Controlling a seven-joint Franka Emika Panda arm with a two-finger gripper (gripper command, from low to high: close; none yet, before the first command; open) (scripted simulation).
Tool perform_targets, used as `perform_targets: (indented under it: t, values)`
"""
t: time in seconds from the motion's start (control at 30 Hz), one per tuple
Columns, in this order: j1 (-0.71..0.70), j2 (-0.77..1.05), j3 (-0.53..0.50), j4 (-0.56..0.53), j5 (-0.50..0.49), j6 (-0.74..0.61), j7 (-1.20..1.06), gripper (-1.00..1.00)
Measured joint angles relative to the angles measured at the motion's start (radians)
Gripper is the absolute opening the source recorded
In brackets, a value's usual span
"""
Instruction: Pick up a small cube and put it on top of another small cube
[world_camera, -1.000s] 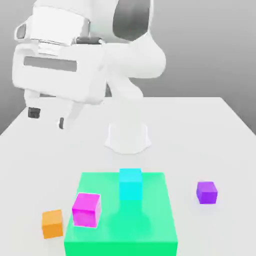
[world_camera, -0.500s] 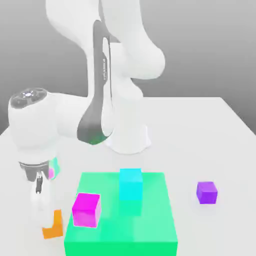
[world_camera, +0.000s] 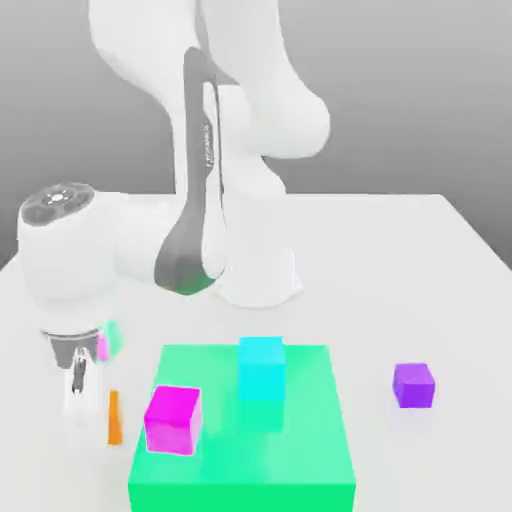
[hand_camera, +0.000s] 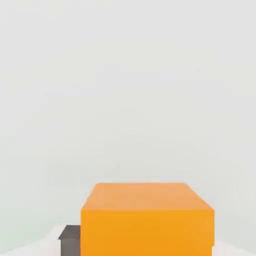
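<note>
My hand (world_camera: 90, 405) is down at the orange cube (hand_camera: 147, 220) (grip state: can't tell), so an off-centre pinch could squirt it away.

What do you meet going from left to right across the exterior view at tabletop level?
End effector → small orange cube → magenta cube → cyan block → small purple cube. The magenta cube and cyan block sit on the green platform.

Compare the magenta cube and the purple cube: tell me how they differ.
The magenta cube is larger than the purple cube. The magenta cube sits on the green platform; the purple cube rests on the white table, off the platform toward the exterior view's right. Both are plain, upright and untouched.
</note>
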Motion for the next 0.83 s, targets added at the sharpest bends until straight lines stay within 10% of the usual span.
perform_targets:
  t: [0.5,0.73,0.77,0.83]
  values:
    - [0.193,-0.506,0.181,-0.101,0.154,-0.402,0.176,-1.0]
    - [0.198,-0.444,0.261,-0.202,0.127,-0.227,0.323,-1.0]
    - [0.197,-0.428,0.263,-0.208,0.125,-0.205,0.326,1.0]
    - [0.197,-0.428,0.263,-0.208,0.125,-0.205,0.326,1.0]
